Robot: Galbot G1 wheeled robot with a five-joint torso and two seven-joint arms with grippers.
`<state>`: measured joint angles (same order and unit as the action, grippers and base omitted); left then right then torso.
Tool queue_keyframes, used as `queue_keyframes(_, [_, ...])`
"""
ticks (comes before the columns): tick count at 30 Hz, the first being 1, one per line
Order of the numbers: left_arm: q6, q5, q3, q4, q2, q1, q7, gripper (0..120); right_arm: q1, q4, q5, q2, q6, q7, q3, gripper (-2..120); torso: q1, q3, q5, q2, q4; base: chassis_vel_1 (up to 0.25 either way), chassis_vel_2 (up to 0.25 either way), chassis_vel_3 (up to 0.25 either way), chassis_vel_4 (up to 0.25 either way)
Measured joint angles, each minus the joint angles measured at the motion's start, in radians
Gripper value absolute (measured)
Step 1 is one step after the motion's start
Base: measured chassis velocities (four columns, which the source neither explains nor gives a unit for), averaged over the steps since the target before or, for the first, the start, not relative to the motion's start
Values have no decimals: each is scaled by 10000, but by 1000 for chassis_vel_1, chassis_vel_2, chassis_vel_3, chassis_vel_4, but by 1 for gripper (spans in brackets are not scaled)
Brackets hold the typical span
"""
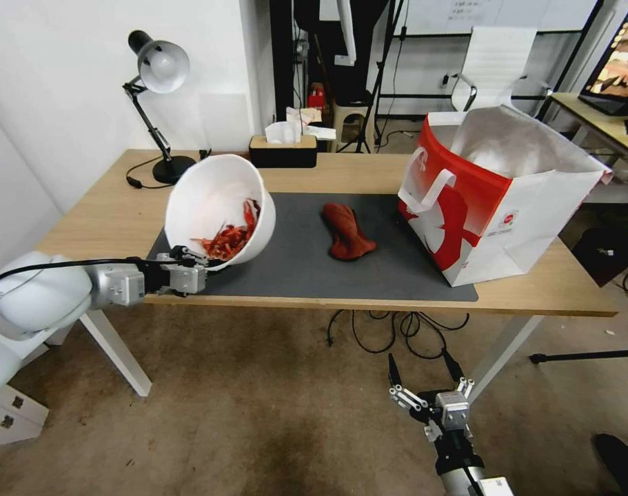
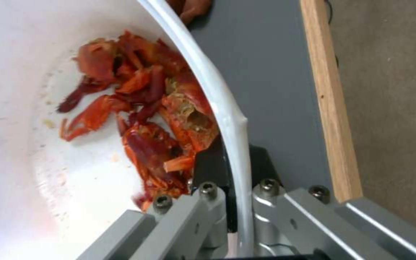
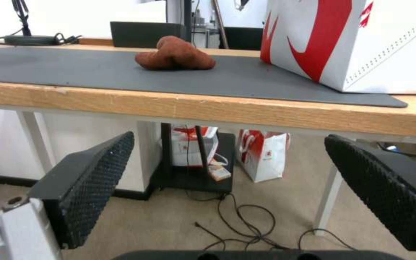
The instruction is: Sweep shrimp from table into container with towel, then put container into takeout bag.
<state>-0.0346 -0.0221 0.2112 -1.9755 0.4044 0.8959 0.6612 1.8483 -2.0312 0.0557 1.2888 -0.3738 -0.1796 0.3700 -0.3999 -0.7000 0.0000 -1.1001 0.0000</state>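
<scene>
My left gripper [image 1: 205, 265] is shut on the rim of the white container [image 1: 210, 200], holding it tilted above the left end of the dark mat [image 1: 293, 269]. Red-orange shrimp [image 1: 229, 238] lie heaped inside against the lower wall. Up close, the shrimp [image 2: 150, 119] rest by the rim [image 2: 227, 119] that my fingers [image 2: 213, 169] pinch. The rust-red towel [image 1: 346, 231] lies crumpled mid-mat; it is also the towel [image 3: 174, 57] beyond the table edge. The takeout bag [image 1: 493, 200] stands open at the right. My right gripper [image 1: 424, 368] hangs open below the table's front edge.
A desk lamp [image 1: 158, 103] and a tissue box [image 1: 283, 150] stand along the table's back. Cables [image 1: 396, 331] trail on the floor under the table [image 1: 120, 213]. A white table leg [image 1: 117, 351] slants down near my left arm. Another desk and a chair stand behind right.
</scene>
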Motion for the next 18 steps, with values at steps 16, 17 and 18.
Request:
queue_keyframes(16, [-802, -599, -1396, 737, 511, -1523, 245, 0, -26, 110, -5, 108, -22, -7, 51, 100, 0, 0, 1, 0, 1, 0, 0, 0, 0])
queue_keyframes(17, [-802, -610, -1556, 816, 590, -1761, 262, 0, -29, 114, -5, 110, -23, -7, 58, 100, 0, 0, 3, 0, 1, 0, 0, 0, 0])
queue_keyframes(18, [-808, -618, -1731, 916, 675, -2063, 278, 0, -31, 123, -6, 111, -24, -7, 70, 100, 0, 0, -1, 0, 0, 0, 0, 0, 0])
